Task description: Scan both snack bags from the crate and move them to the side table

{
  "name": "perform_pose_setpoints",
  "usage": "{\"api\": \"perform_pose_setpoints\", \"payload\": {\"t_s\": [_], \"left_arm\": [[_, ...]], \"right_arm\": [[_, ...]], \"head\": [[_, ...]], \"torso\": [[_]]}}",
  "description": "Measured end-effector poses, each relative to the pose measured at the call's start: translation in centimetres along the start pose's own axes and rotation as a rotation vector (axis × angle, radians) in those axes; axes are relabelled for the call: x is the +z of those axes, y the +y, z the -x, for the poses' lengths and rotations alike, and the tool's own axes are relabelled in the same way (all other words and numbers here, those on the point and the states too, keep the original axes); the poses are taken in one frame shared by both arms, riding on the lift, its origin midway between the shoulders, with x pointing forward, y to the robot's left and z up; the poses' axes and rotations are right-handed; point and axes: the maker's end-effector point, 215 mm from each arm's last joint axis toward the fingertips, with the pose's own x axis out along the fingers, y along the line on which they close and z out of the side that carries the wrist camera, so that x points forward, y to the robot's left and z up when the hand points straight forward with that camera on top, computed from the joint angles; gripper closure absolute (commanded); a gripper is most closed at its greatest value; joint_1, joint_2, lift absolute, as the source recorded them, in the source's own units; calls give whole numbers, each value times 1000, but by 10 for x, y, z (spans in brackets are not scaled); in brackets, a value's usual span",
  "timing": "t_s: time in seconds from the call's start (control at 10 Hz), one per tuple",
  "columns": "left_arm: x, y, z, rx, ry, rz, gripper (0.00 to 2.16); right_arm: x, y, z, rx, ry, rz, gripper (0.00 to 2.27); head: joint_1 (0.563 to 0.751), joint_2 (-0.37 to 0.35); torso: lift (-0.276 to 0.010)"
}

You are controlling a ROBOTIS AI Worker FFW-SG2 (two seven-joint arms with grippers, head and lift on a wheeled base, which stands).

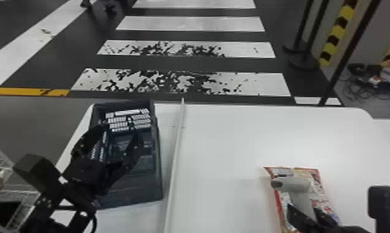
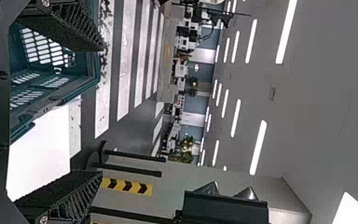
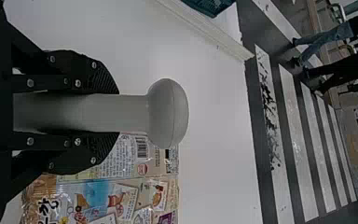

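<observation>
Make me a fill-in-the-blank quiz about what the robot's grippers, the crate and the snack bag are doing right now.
The right gripper has its fingers closed on a pale handheld ____, which it uses for reading barcodes.
The left gripper has its fingers spread apart at the crate, so it is ____ rather than shut.
In the head view, the snack bag lies to the ____ of the crate.

Missing words: scanner; open; right.

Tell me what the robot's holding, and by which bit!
The right gripper holds a smooth grey round-headed scanner by its straight handle. The left gripper is empty.
</observation>
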Motion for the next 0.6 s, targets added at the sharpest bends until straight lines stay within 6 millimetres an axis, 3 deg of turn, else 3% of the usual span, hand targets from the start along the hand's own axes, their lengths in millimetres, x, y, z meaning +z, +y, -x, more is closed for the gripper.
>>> {"api": "perform_pose_setpoints", "payload": {"t_s": [0.2,0.4,0.6], "left_arm": [[1,-1,0,-1,-2,1,53],[1,-3,1,-5,-1,-1,53],[3,-3,3,-6,-2,-4,53]], "right_arm": [[20,-21,9,-33,-45,12,2240],[52,-86,22,-146,-112,61,2240],[62,-156,29,-224,-139,41,2240]], "head": [[695,15],[695,-78],[695,-185]], "torso": [[-95],[-95],[-95]]}}
